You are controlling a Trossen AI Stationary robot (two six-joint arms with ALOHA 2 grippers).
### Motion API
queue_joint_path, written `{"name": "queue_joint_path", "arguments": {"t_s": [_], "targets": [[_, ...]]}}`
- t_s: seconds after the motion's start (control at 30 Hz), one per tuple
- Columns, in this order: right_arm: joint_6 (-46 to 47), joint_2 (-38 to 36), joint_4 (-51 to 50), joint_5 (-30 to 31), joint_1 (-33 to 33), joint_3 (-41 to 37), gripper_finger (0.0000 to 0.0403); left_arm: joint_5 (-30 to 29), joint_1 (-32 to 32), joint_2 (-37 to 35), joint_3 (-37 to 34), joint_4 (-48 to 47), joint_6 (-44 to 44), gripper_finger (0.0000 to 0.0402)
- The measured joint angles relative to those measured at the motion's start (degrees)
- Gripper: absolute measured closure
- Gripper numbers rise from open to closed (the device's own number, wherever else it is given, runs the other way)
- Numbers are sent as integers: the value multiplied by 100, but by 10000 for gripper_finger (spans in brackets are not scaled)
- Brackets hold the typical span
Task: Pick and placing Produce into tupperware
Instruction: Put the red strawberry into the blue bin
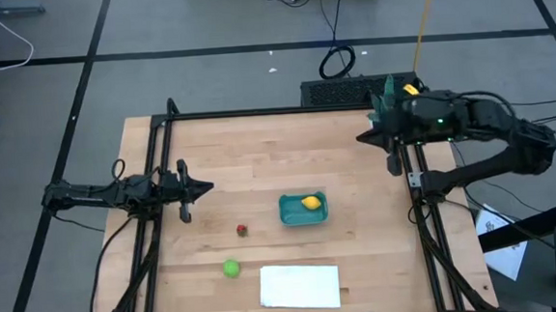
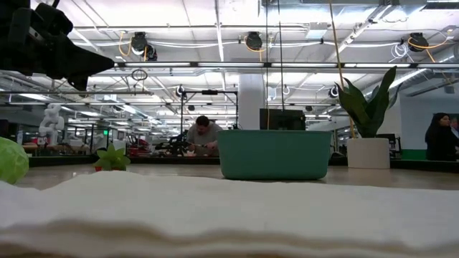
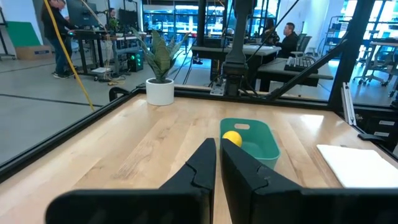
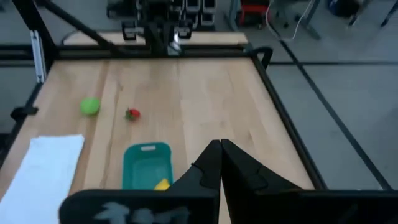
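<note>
So here's the layout, using the teal tub [image 1: 303, 210] as the anchor. The yellow lemon [image 1: 311, 202] is already inside it, sitting toward the tub's far-right corner in the overhead view, so I'd call one of three fruits done.

The little red fruit [image 1: 242, 230] sits on the bare tabletop [image 1: 258, 147] just left of the tub, slightly nearer the front edge. The green ball [image 1: 231, 268] is further out the same way, left and toward the front, next to the white sheet [image 1: 299, 285] that lies right in front of the tub.

Neither arm is working anything. The left gripper [image 1: 199, 189] hangs well left of the tub with its fingers [image 3: 205, 165] pressed together and nothing between them. The right gripper [image 1: 366, 137] is in motion up by the tabletop's far-right edge, beyond the tub, near the potted plant [image 1: 387, 96], fingers also clenched and empty.

My guess: both leftover fruits lie on the left arm's side, so it looks better placed for the red one.
</note>
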Motion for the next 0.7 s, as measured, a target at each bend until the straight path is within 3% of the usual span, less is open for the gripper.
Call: {"name": "queue_joint_path", "arguments": {"t_s": [0.23,0.7], "targets": [[0,-750,427,269,-56,-828,403,0,0,2,0,0,0,376],[306,-2156,1769,77,-61,-2468,403,0,-2,1,0,2,-7,376]]}}
